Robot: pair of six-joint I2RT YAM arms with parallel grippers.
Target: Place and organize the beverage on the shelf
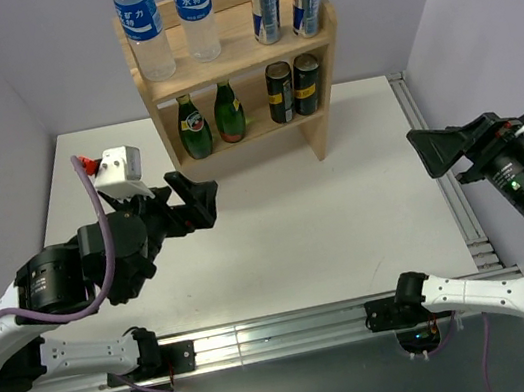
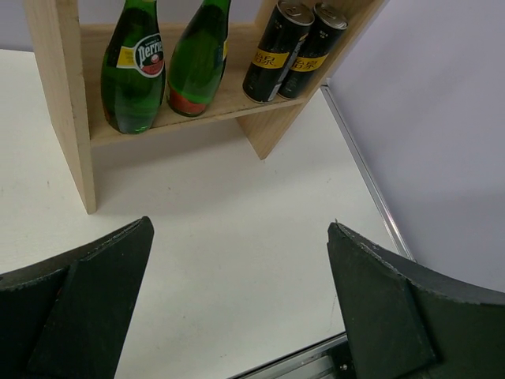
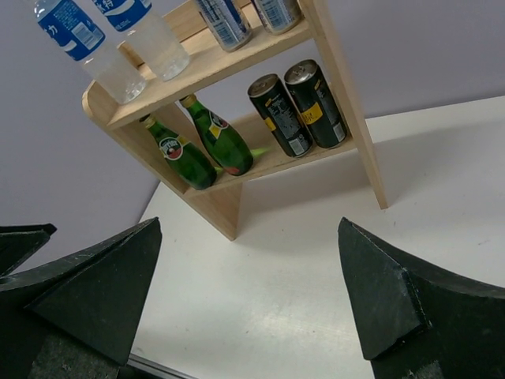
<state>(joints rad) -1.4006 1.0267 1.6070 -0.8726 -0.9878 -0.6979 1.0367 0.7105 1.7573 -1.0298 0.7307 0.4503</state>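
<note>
Both the left gripper (image 1: 205, 204) and right gripper (image 1: 425, 157) hang spread and empty above the matte white table (image 1: 329, 230). Well beyond both stands the light-wood shelf (image 1: 322, 135): clear water bottles (image 1: 144, 34), silver cans (image 1: 266, 4) on top; green glass bottles (image 1: 194, 127), black cans (image 1: 280, 91) below.

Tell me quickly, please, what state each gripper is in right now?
Left gripper: open, holding nothing.
Right gripper: open, holding nothing.
</note>
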